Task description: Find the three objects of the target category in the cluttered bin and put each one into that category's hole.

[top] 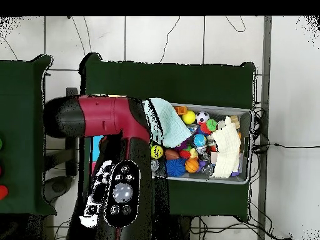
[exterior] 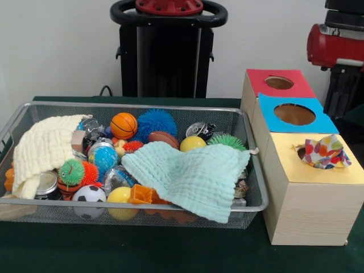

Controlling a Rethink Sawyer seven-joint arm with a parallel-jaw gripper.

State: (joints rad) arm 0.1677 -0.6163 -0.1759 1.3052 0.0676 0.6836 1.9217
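A wire mesh bin (exterior: 131,106) holds a heap of balls, cans and toys. A cream cloth (exterior: 42,151) hangs over its left end, and a mint cloth (exterior: 193,176) lies spread across the front right. Right of the bin stands a wooden box with a red top (exterior: 256,77), a blue top (exterior: 324,122) and a yellow top (exterior: 284,170), each with a hole. A polka-dot cloth (exterior: 324,152) sits bunched in the yellow hole. A red part of my arm (exterior: 335,45) shows at the upper right; the gripper itself shows just below it.
In the overhead view the red and black arm (top: 106,119) covers the box beside the bin (top: 247,112). In the bin lie an orange basketball (exterior: 123,125), a blue spiky ball (exterior: 156,122), a soccer ball (exterior: 89,195) and yellow balls. Green cloth covers the table.
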